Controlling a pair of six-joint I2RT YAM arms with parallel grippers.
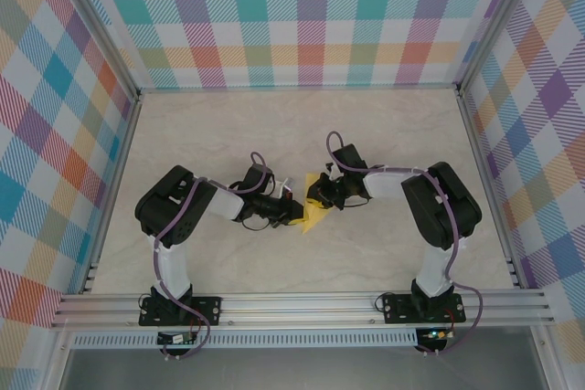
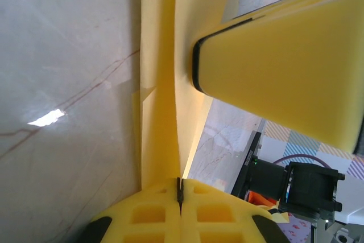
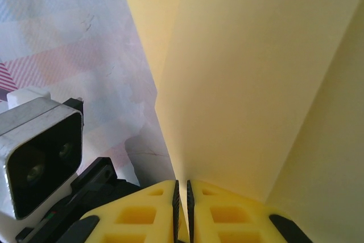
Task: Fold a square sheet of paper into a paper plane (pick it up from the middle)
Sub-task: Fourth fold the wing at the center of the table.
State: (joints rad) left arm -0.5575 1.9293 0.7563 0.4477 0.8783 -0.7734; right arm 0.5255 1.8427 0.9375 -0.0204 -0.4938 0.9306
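From above, its shape is mostly masked: thin yellow folded paper sheet (image 1: 314, 217) sits between the hands, left hand (image 2: 179, 190) pinching it and right hand (image 3: 182, 193) part open at it

The top view is bright and evenly lit, with only faint, soft shadows on the desk (image 1: 384, 134) and a slight bowing of the frame posts (image 1: 102, 89) toward the corners. In the left wrist view a small white glare patch sits at centre left on the marble, and the yellow paper (image 2: 162, 83) glows (light seems to pass through it). In the right wrist view the upper left is washed out and blurred, and the pads (image 3: 136, 214) of the right pincer (image 3: 182, 190) at the bottom edge look soft.
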